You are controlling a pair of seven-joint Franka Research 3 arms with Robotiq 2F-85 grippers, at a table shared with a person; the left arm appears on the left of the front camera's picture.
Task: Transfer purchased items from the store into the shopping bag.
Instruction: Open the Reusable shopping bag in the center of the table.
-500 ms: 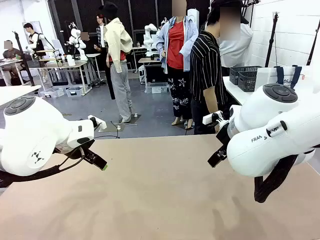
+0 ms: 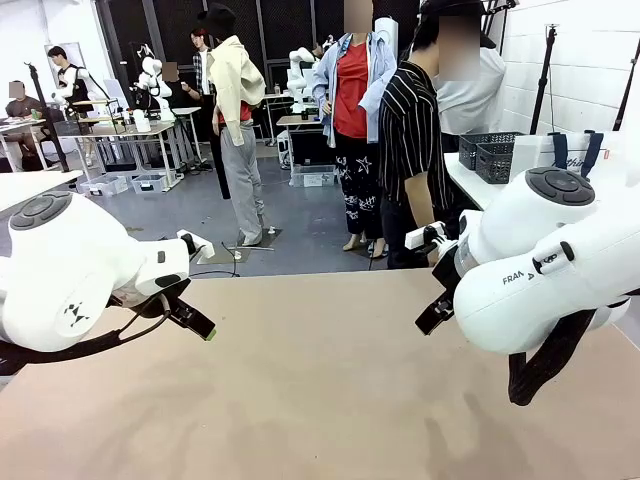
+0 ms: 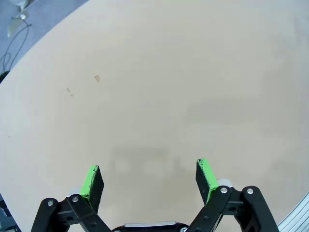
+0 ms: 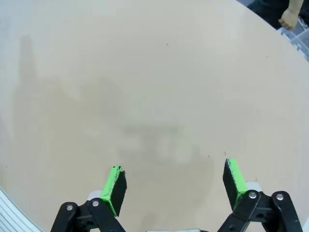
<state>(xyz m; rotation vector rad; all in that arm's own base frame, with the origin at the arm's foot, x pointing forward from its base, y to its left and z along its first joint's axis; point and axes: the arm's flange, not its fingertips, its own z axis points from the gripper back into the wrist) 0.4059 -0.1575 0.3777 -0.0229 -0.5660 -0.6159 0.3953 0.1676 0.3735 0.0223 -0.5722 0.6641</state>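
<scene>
Left claw (image 3: 148, 170), right claw (image 4: 174, 170) unmoved, agape over open tabletop (image 2: 320, 390)

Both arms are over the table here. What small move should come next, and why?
Probably swing both arms outward, toward the side tables. The left gripper and right gripper hang open, holding nothing, above the table. A dark basket and a bag with navy handles stand on the side counter by the person, seemingly within the right arm's reach.
</scene>
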